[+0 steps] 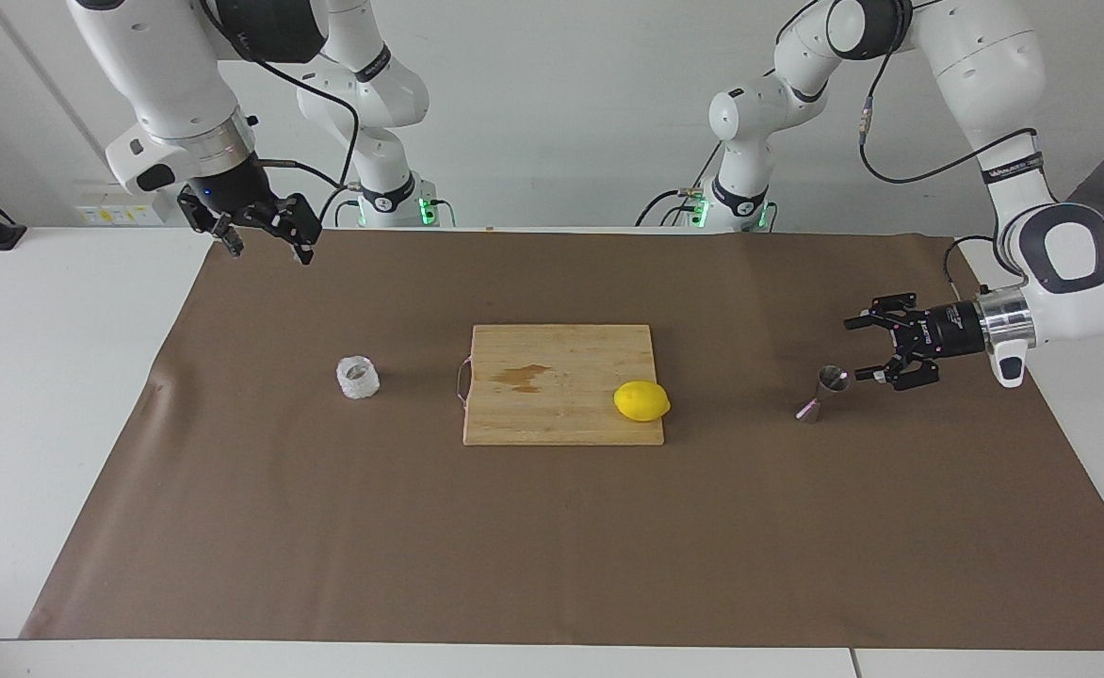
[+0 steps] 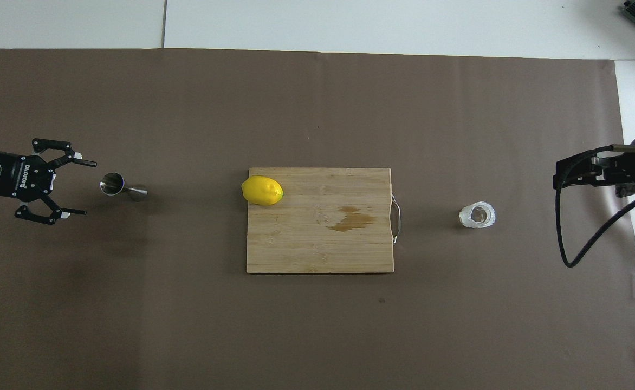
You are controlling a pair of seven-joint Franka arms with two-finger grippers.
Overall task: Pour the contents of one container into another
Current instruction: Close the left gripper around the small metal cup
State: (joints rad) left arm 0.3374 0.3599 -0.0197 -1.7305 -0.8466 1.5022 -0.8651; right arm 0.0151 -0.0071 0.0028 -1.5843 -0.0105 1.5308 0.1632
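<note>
Left tool spread wide, empty, level beside jigger, lined up to steady it | right tool parted, empty, waiting beyond cup

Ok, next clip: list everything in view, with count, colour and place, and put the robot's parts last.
glass cup: one, clear whitish, upright on the mat toward the right arm's end.
jigger: one, shiny steel, upright on the mat toward the left arm's end.
cutting board: one, light wood, mid-table.
lemon: one, yellow, on the board's corner toward the left arm.
mat: one, brown, covering the table.
left gripper: black, open, beside the jigger, not touching.
right gripper: black, open, raised, waiting.
</note>
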